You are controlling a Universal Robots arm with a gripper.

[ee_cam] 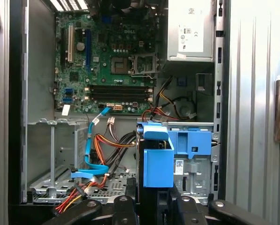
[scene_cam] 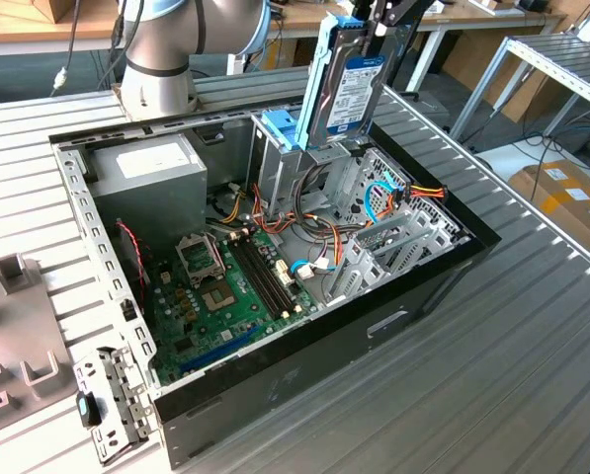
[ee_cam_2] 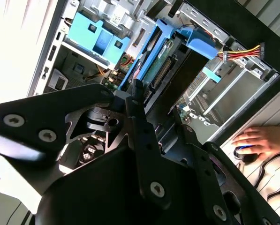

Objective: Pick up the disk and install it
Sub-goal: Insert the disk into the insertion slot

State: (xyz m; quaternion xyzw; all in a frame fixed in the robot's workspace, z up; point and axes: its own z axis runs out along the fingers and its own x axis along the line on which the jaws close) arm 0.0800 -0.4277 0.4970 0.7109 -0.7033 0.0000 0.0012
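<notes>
We see the gripper (scene_cam: 366,25) clamped on the disk (scene_cam: 352,94), which hangs upright in its light-blue bracket (scene_cam: 320,74) just above the drive cage (scene_cam: 319,173) at the far side of the open computer case (scene_cam: 275,405). We judge this the install step. Seating the disk calls for a straight descent lined up with the cage.

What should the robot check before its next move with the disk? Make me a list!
1. Gripper shut on the disk: ok.
2. Disk upright, above the open computer case: ok.
3. Cables out of the disk's way: cannot tell.
4. Person's hand outside the case: ok.
</notes>
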